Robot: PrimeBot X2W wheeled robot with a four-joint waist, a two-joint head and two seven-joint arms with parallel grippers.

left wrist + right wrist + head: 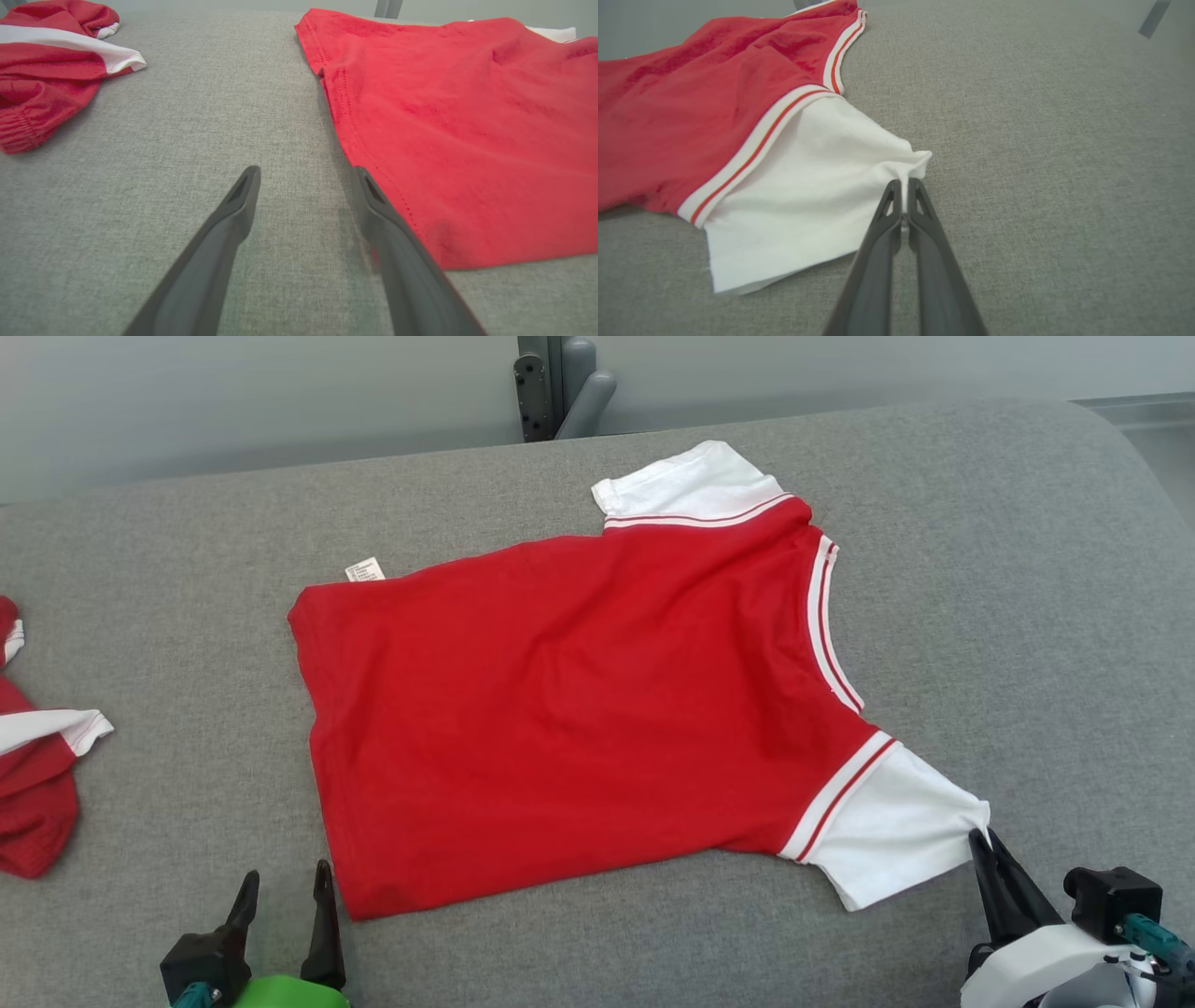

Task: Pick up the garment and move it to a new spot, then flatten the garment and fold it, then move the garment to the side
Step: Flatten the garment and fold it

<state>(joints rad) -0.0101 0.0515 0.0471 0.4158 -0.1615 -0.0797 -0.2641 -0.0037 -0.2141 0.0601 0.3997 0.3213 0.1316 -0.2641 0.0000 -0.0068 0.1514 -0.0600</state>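
Observation:
The garment [579, 709] is a red shirt with white sleeves and striped trim, spread nearly flat across the grey cushioned surface [1027, 569]. My right gripper [982, 840] is shut on the corner of the near white sleeve [817, 196], the cloth puckered between its closed tips [904, 183]. My left gripper [285, 882] stands open just left of the shirt's near hem corner [448, 242], its fingers [243, 196] low over the surface with nothing between them; the right finger sits against the hem edge.
A second crumpled red and white garment [33, 756] lies at the far left edge, seen also in the left wrist view [51, 60]. A grey metal bracket [560, 383] stands behind the surface's back edge. Bare grey fabric spreads right of the shirt.

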